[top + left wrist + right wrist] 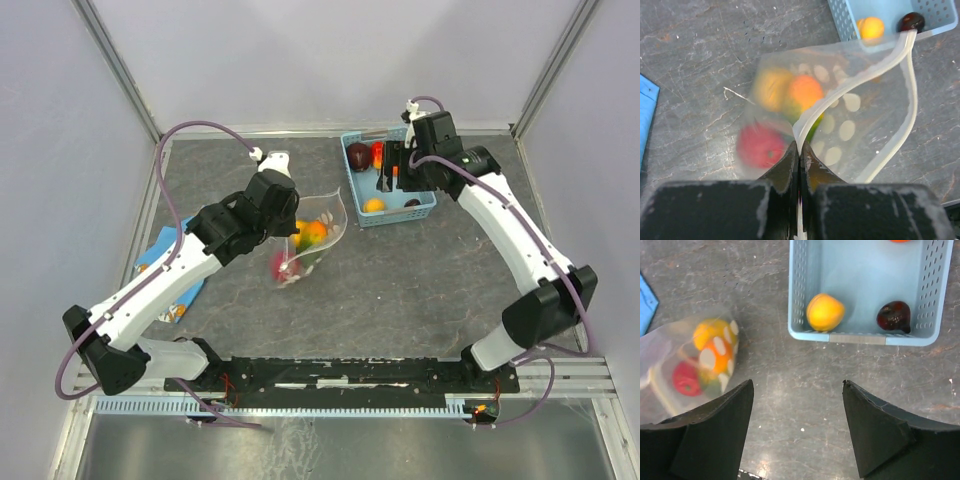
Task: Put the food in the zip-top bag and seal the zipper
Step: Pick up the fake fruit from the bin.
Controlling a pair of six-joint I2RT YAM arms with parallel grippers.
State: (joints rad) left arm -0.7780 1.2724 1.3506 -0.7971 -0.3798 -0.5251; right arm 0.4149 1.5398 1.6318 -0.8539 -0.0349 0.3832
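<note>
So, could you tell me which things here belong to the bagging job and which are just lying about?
Job: zip-top bag, its zipper, bagged food, yellow fruit and maroon fruit in the basket, left hand gripping the bag.
Lying about: blue cloth, basket.

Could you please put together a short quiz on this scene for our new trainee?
1. True or false: the left hand is shut on the bag.
2. The right hand is: A open, B shut on a fruit, C out of view.
3. Where does the dark maroon fruit lie?
Key: 1 true; 2 A; 3 in the blue basket.
</note>
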